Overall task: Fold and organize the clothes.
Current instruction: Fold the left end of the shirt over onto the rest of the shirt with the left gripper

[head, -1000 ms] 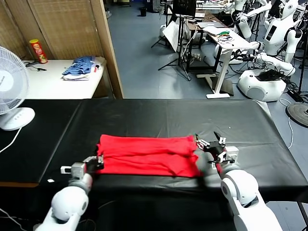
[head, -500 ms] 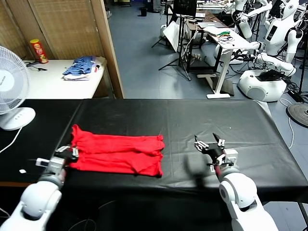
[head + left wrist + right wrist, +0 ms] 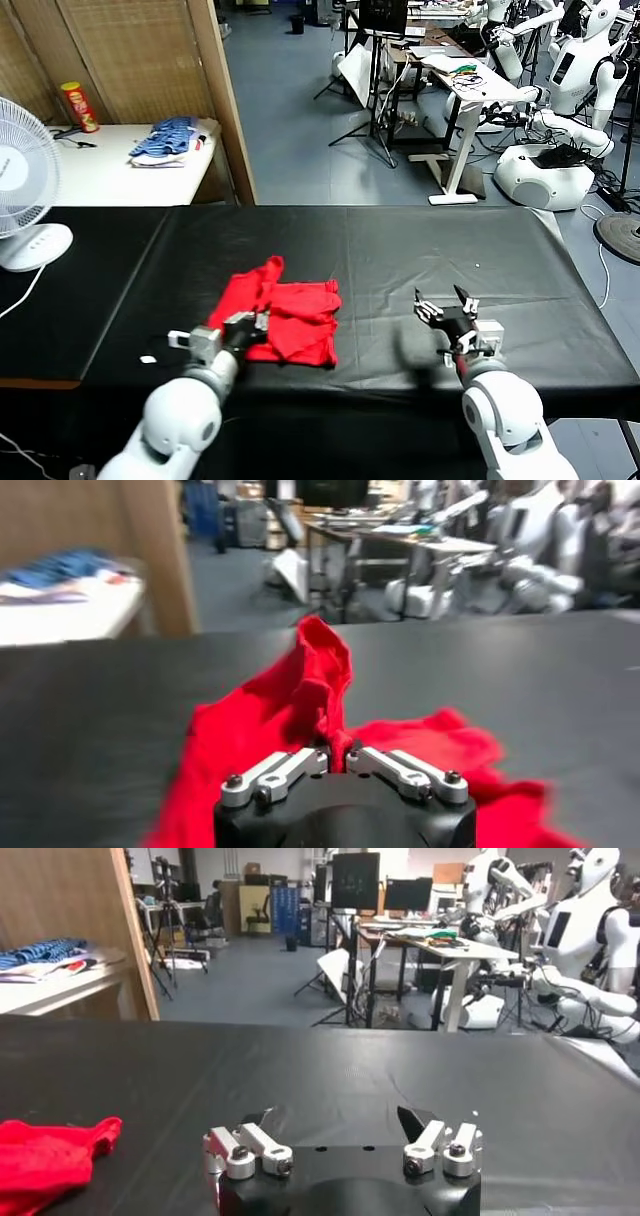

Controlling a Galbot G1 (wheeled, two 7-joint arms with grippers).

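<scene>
left end effector point(image 3: 247, 325) pinches crumpled, probably cotton red t-shirt point(image 3: 290, 315).

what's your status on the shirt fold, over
Left gripper shut on red T-shirt, edge lifted. Right gripper open, off cloth. Nothing in the way.

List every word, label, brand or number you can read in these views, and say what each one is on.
None can be read.
Red and yellow can on the white side table: it carries printing, too small to read.
Red T-shirt, pinched in the left hand: plain red cloth showing, no print or label in view.
Dark monitor in the background: blank.
</scene>
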